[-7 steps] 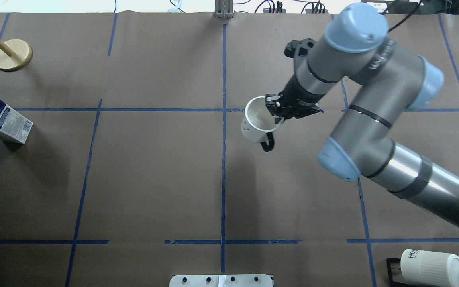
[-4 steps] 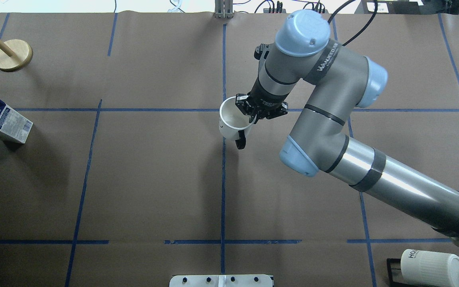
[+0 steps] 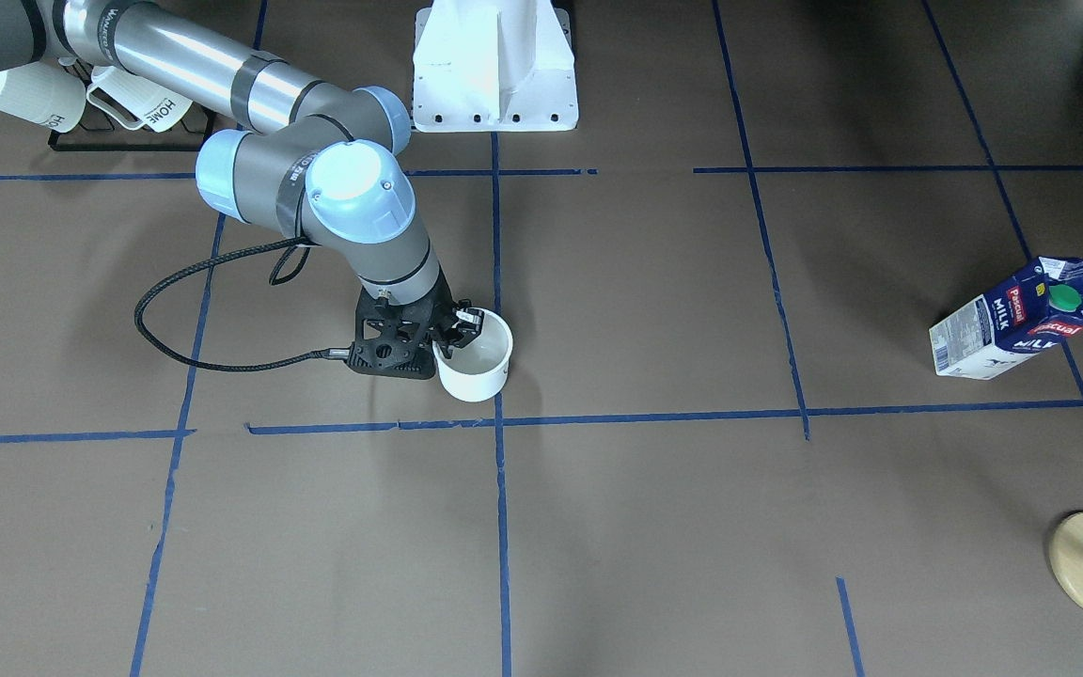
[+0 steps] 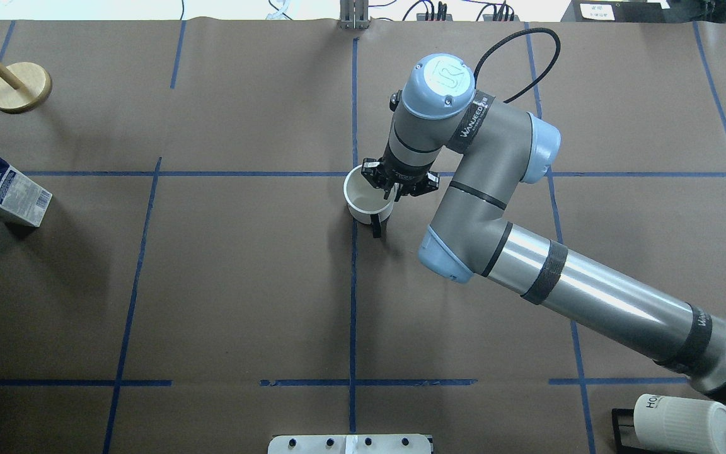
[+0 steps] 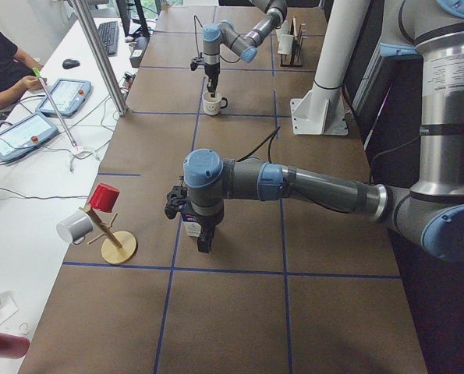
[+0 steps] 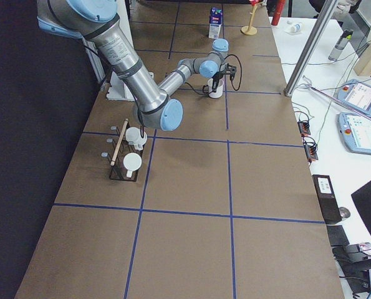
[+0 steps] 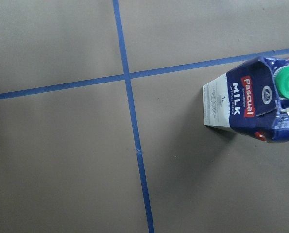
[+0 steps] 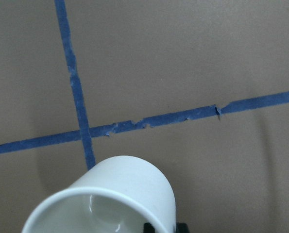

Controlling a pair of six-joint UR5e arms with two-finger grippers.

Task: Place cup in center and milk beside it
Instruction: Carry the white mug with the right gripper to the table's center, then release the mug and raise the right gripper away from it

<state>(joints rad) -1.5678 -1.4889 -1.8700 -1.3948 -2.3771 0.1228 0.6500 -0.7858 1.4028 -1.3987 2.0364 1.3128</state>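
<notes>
Your right tool (image 4: pixel 389 189) is starting to open on the cup's (image 4: pixel 362 200) rim (one finger inside), with it upright just beside the center (image 4: pixel 354 174) for set-down; the milk (image 4: pixel 5 189) stands well away.

Right arm (image 4: pixel 590 302) extends forward, elbow folded back, wrist pointing straight down. The right pincer (image 4: pixel 390 189) is starting to open on the rim of the cup (image 4: pixel 363 200), one finger inside. The left arm (image 5: pixel 317 185) is stretched out with its wrist down. The left pincer (image 5: pixel 203 240) is wide open.
</notes>
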